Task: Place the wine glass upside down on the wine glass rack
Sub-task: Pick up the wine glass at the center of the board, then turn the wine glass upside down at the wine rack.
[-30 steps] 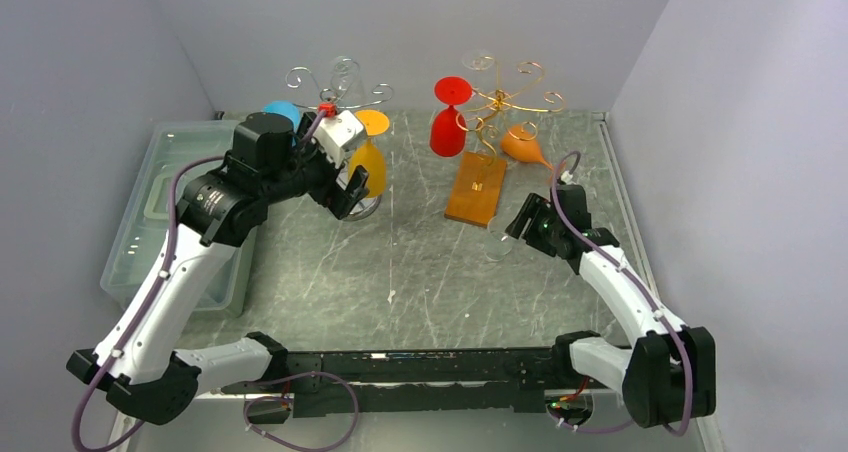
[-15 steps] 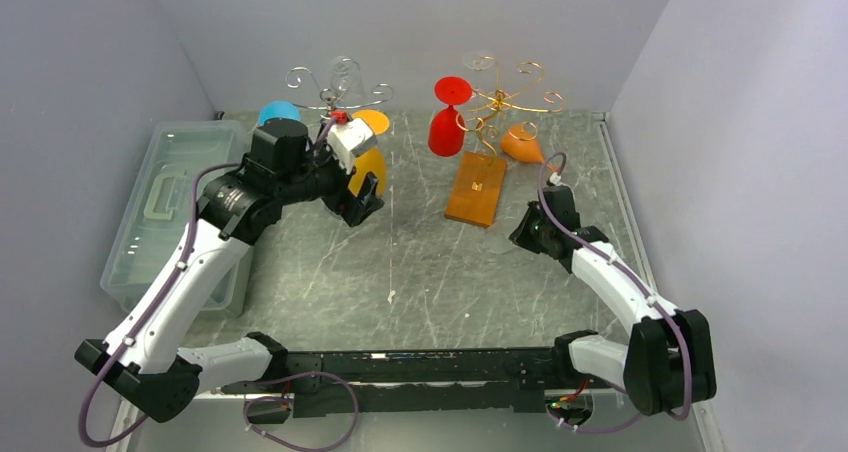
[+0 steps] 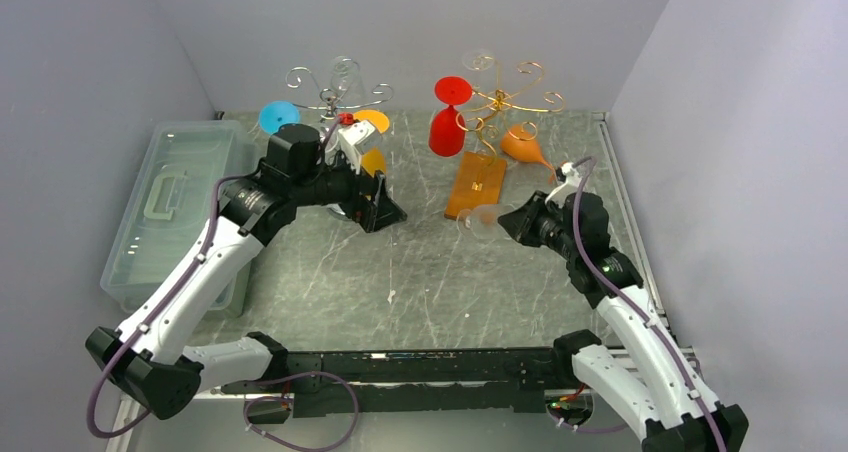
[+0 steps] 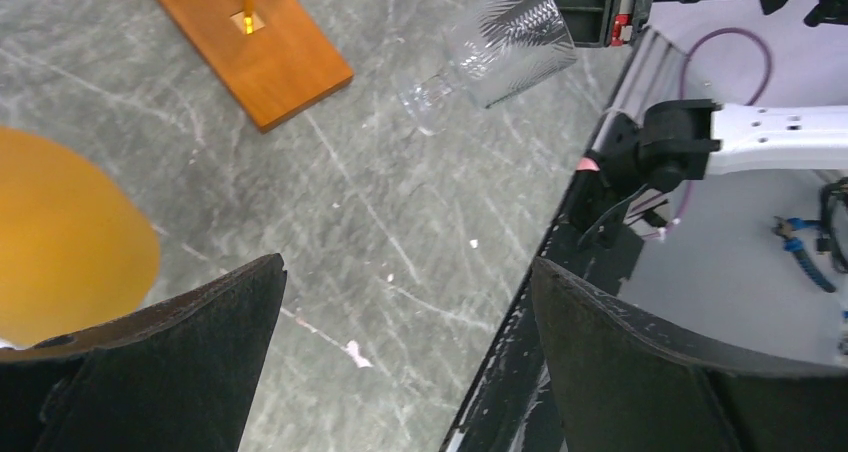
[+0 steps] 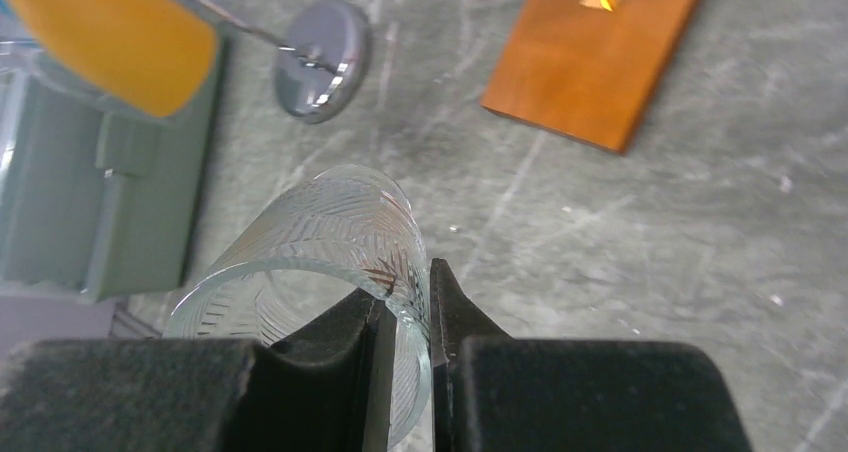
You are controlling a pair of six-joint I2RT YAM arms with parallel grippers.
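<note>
Grey marbled worktop (image 3: 420,272), pale walls on three sides. My right gripper (image 5: 405,302) is clamped on the rim of the clear wine glass (image 5: 330,242), one finger inside the bowl and one outside. The glass lies tipped on its side with the stem pointing to my left, just off the near end of the wooden base (image 3: 476,187). That base carries the gold wire rack (image 3: 505,97) toward the far edge, with a red glass (image 3: 447,122) hanging upside down on it and an orange glass (image 3: 525,147) on its right side.

My left gripper (image 4: 407,267) has its fingers wide apart with nothing between them, mid-worktop, beside a yellow glass (image 3: 372,160) under the silver rack (image 3: 338,82). A blue glass (image 3: 278,117) is on that rack's left.

A lidded plastic box (image 3: 170,207) sits along the left edge; contents can't tell.

Only the right wrist view clearly shows the silver rack's round foot (image 5: 322,60). The left wrist view shows the clear glass's patterned bowl from outside.
</note>
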